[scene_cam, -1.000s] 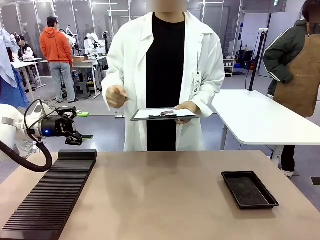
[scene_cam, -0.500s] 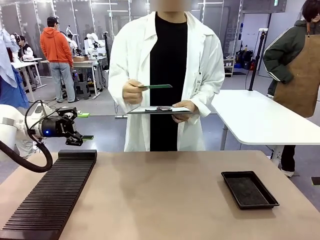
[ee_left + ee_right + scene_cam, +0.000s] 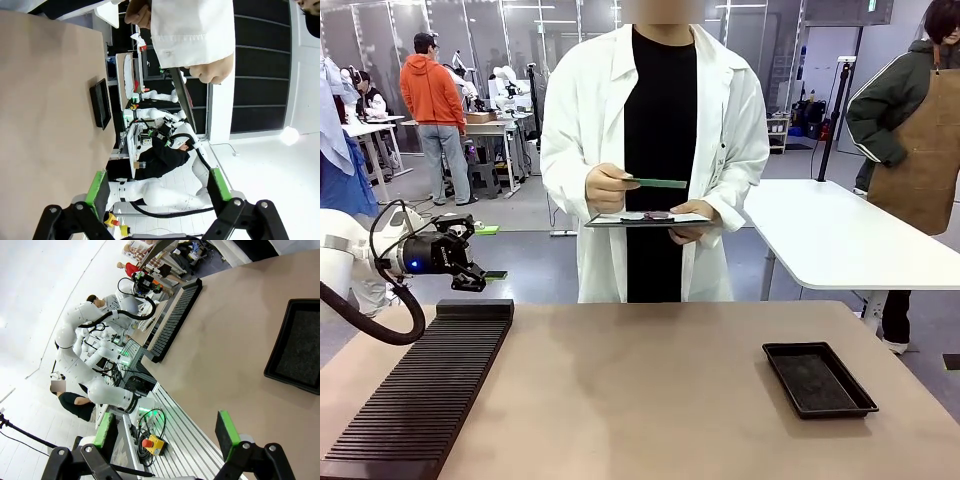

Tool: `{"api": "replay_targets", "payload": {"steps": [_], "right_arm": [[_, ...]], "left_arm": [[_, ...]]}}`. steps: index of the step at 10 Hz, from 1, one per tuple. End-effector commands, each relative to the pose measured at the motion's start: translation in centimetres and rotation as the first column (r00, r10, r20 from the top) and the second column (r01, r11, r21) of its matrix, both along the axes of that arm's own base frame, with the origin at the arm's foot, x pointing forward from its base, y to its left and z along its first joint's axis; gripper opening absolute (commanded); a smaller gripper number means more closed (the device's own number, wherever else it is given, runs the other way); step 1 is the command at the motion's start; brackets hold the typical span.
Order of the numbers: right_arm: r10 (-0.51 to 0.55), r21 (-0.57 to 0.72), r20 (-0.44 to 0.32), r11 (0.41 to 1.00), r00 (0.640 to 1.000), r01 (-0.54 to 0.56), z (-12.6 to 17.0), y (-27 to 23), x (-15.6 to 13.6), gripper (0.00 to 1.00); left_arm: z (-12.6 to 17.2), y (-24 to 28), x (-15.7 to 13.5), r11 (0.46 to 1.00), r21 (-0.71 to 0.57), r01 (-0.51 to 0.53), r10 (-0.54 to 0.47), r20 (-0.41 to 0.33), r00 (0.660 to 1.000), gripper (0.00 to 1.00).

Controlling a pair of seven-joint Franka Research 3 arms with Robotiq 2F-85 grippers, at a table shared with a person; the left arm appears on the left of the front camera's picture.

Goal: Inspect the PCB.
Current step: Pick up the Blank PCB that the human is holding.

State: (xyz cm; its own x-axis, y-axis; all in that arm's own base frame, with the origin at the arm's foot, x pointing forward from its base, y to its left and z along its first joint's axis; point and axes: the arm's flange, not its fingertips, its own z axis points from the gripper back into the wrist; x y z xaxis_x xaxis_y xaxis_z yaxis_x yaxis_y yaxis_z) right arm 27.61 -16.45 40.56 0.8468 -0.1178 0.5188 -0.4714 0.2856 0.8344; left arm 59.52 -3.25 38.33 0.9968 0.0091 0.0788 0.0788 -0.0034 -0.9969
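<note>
1. The PCB [image 3: 658, 183] is held level and edge-on in the person's hand [image 3: 608, 187], just above the white clipboard [image 3: 620, 221] and well apart from the surface [image 3: 650, 400]. It is pinched at one end, apparently so that its faces are left free to be looked over.
2. The clipboard is carried flat on the person's other hand [image 3: 692, 213], probably so that findings can be noted beside the board.
3. The left claw [image 3: 488, 273] is parked above the far end of the ribbed black rack [image 3: 430, 385]. In the left wrist view its green-padded fingers are spread wide, with nothing between them.
4. The right claw [image 3: 166, 432] is likewise spread wide and empty, and is held off the surface's edge.
5. The shallow black tray [image 3: 818, 380] lies empty on the surface.
6. The inspection is judged to be in the person's hands, with both claws kept clear of it.
</note>
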Motion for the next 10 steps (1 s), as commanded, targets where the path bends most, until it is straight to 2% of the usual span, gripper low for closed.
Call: {"api": "replay_targets", "payload": {"steps": [1,4,5,7,9,10], "right_arm": [[-0.001,0.006,0.022,1.0,1.0,0.001,0.1,0.0,0.0,1.0],[-0.001,0.006,0.022,1.0,1.0,0.001,0.1,0.0,0.0,1.0],[-0.001,0.006,0.022,1.0,1.0,0.001,0.1,0.0,0.0,1.0],[-0.001,0.006,0.022,1.0,1.0,0.001,0.1,0.0,0.0,1.0],[-0.001,0.006,0.022,1.0,1.0,0.001,0.1,0.0,0.0,1.0],[-0.001,0.006,0.022,1.0,1.0,0.001,0.1,0.0,0.0,1.0]], "left_arm": [[1.7,1.4,-1.0,0.999,-0.03,0.028,-0.027,0.022,0.999,1.0],[3.4,6.9,-6.6,0.999,-0.003,0.044,-0.044,0.079,0.996,1.0],[3.2,9.0,-9.5,0.999,0.03,0.026,-0.03,0.108,0.994,1.0],[2.7,13.4,-14.4,1.0,-0.019,0.007,-0.004,0.147,0.989,1.0],[1.3,18.1,-19.8,0.999,0.003,-0.033,0.032,0.177,0.984,1.0],[0.5,20.1,-21.6,0.997,0.022,-0.079,0.073,0.196,0.978,1.0]]}}
